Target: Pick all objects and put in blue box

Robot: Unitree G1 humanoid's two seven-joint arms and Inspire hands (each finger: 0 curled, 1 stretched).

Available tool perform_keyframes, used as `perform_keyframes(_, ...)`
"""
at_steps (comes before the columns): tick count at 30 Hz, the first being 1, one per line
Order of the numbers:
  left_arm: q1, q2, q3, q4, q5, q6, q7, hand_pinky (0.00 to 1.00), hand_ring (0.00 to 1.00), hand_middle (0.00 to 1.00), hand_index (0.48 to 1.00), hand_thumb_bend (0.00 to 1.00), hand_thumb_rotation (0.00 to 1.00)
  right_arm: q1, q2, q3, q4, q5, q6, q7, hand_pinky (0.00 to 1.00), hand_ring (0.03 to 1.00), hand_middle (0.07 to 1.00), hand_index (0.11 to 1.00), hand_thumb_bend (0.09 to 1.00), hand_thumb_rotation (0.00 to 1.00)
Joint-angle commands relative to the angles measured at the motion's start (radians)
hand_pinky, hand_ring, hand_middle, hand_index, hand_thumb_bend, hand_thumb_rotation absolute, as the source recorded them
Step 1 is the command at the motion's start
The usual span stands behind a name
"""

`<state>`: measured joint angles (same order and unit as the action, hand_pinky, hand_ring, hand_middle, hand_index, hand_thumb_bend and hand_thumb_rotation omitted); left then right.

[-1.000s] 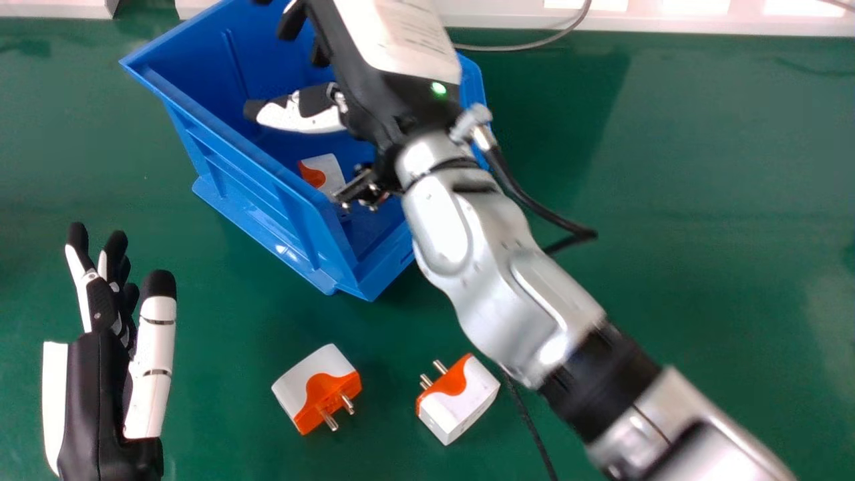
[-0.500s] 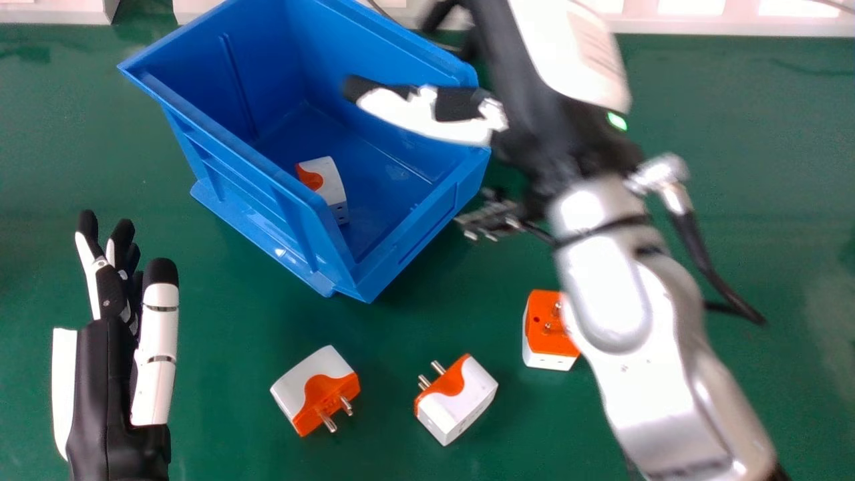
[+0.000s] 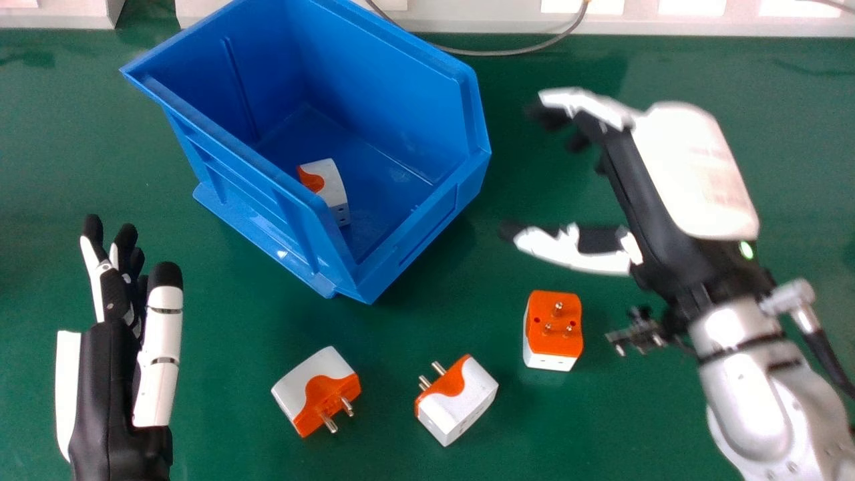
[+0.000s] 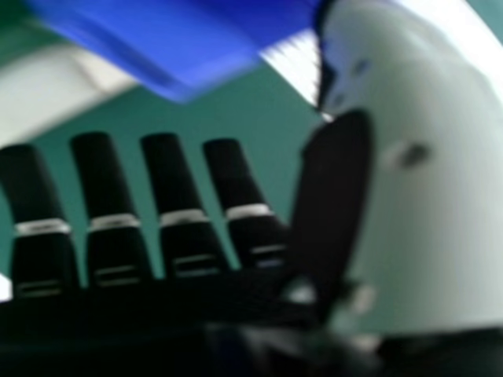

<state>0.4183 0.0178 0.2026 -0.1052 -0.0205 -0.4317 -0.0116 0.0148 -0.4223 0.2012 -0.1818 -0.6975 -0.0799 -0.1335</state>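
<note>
A robot's right hand (image 3: pixel 695 174) hangs open and empty above a green counter (image 3: pixel 234 401), to the right of a blue box (image 3: pixel 394 87), its thumb set well apart from its gently bent fingers. In the right hand view, the dark fingers (image 4: pixel 165 165) stand spaced in a row, relaxed rather than curled into the palm, with part of the box showing beyond their tips. One white-and-orange plug adapter (image 3: pixel 327 184) lies inside the box, near the wall closest to the robot's left side, part of it hidden behind the rim. Three more adapters sit on the counter on the robot's side of the box. The left adapter (image 3: pixel 300 384) rests at an angle, its metal pins pointing toward the robot and slightly to the right. The middle adapter (image 3: pixel 461 394), just beside it but apart, has its pins aimed toward the far left. The right adapter (image 3: pixel 553 327) shows its orange face and three pins upward, near the right hand's thumb in the head view but with green surface between them. At the lower left, the robot's left hand (image 3: pixel 107 387) is held open and empty, fingers extended toward the far side and thumb nearly straight beside them. Behind the box, a thin gray cable (image 3: pixel 507 52) curves across the counter toward a pale ledge (image 3: pixel 494 20), while a black cable joins a metal connector (image 3: pixel 788 297) at the right wrist.
</note>
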Motion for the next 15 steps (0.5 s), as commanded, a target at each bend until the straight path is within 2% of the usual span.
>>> perform_keyframes(1,0.001,0.007,0.003,-0.016,-0.008,-0.012,0.003,1.00,1.00,1.00,1.000,0.35,0.84,0.008,-0.017,-0.018,0.011,0.016,-0.056,-0.023,0.68,0.792,0.825,0.821,0.551,0.73)
perform_keyframes(3,0.001,0.005,0.005,-0.013,0.003,-0.016,0.008,1.00,1.00,1.00,1.000,0.35,0.84,0.020,-0.034,-0.022,0.047,0.016,-0.096,-0.027,0.69,0.802,0.833,0.829,0.548,0.74)
perform_keyframes(8,-0.008,0.007,0.007,-0.003,-0.001,-0.020,0.008,1.00,1.00,0.99,1.000,0.36,0.84,0.020,-0.063,-0.025,0.174,0.028,-0.216,-0.058,0.71,0.819,0.852,0.849,0.548,0.75)
perform_keyframes(10,-0.009,0.011,0.009,-0.003,0.003,-0.022,0.007,1.00,1.00,0.99,1.000,0.36,0.84,0.009,-0.075,-0.021,0.238,0.020,-0.263,-0.084,0.71,0.819,0.853,0.848,0.557,0.76)
perform_keyframes(11,-0.009,0.013,0.009,-0.005,0.001,-0.020,0.005,1.00,1.00,0.99,1.000,0.36,0.84,0.005,-0.077,-0.019,0.262,0.015,-0.273,-0.090,0.71,0.818,0.852,0.847,0.561,0.77)
perform_keyframes(15,-0.009,0.016,0.014,-0.006,0.008,-0.021,0.008,1.00,1.00,1.00,1.000,0.37,0.86,-0.008,-0.072,-0.011,0.325,-0.007,-0.284,-0.107,0.70,0.815,0.850,0.841,0.586,0.78)
